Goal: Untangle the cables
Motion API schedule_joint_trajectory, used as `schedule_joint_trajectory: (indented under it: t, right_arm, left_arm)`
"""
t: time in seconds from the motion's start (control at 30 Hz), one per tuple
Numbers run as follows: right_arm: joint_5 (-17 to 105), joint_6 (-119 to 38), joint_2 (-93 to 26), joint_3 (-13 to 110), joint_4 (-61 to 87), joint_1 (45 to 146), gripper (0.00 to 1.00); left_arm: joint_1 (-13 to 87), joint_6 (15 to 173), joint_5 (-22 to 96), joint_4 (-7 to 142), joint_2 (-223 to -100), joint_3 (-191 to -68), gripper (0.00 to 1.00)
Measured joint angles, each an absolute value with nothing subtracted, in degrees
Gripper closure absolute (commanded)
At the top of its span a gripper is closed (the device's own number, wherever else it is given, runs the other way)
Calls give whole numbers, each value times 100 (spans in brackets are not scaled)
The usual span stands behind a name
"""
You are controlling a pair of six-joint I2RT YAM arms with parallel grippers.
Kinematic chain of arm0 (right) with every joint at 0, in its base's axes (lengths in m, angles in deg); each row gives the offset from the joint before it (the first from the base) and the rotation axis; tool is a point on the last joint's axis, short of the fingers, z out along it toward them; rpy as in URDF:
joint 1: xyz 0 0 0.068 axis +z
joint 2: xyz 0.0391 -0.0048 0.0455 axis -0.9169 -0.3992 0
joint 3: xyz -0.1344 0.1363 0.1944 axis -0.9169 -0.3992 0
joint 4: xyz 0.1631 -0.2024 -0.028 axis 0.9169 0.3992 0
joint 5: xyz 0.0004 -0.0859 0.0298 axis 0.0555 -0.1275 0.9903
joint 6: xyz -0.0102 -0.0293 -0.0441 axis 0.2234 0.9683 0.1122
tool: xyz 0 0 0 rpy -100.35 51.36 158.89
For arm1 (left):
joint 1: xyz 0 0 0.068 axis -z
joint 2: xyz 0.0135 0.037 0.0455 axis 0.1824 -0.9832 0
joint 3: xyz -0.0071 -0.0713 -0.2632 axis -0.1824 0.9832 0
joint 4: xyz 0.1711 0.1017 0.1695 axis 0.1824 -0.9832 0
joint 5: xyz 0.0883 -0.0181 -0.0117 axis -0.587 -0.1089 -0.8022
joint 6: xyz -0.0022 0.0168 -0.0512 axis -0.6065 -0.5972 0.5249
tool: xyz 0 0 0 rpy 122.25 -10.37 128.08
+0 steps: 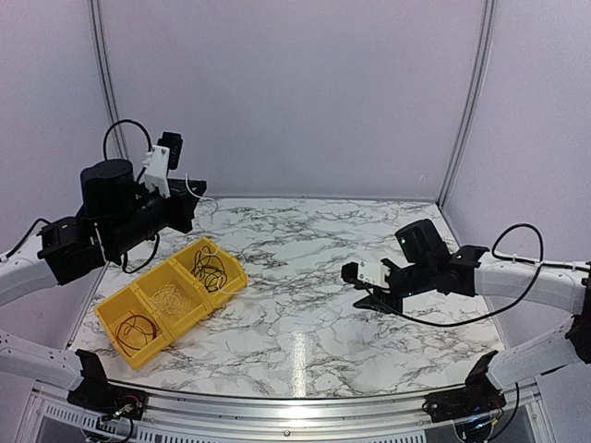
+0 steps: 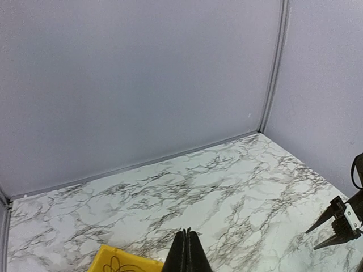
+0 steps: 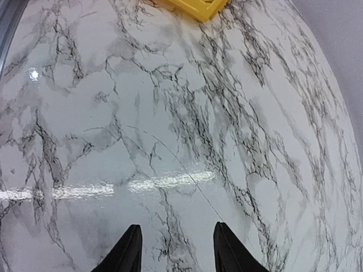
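Observation:
A yellow three-compartment tray (image 1: 235,277) sits at the left of the marble table. Its far compartment holds a tangle of thin black cables (image 1: 211,268), the middle one a pale cable loop (image 1: 169,297), the near one a dark red cable loop (image 1: 137,330). My left gripper (image 1: 192,198) is shut on a thin white wire, raised above the tray's far end; the left wrist view shows its closed tips (image 2: 189,232). My right gripper (image 1: 374,300) is open and empty, low over the right of the table (image 3: 178,249). A hair-thin line (image 3: 170,158) runs toward its right finger; whether it is wire or a mark I cannot tell.
The tray's corner shows in the left wrist view (image 2: 122,260) and the right wrist view (image 3: 195,7). Grey walls close the back and sides. A metal rail (image 1: 295,406) runs along the near edge. My right gripper also shows in the left wrist view (image 2: 340,224).

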State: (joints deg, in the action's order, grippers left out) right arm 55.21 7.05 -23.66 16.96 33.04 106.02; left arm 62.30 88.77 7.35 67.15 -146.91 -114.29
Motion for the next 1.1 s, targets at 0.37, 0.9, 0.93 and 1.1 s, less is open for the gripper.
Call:
schedule_joint_trajectory:
  t: [0.37, 0.9, 0.93, 1.1]
  right_arm:
    - [5172, 826, -2452, 1394, 2749, 10473, 56]
    - [5001, 907, -2469, 1394, 2703, 10469, 56]
    - [4994, 922, -2482, 1394, 2705, 10469, 56]
    - [4977, 963, -2546, 1394, 2708, 10469, 56]
  left_arm:
    - [5550, 8254, -539, 4914, -13876, -11807, 100]
    - [4302, 8737, -257, 4683, -14597, -10454, 100]
    - [4265, 8820, -224, 4683, -14695, -10403, 100]
    - [3953, 9404, 88, 4661, -15235, -10222, 100]
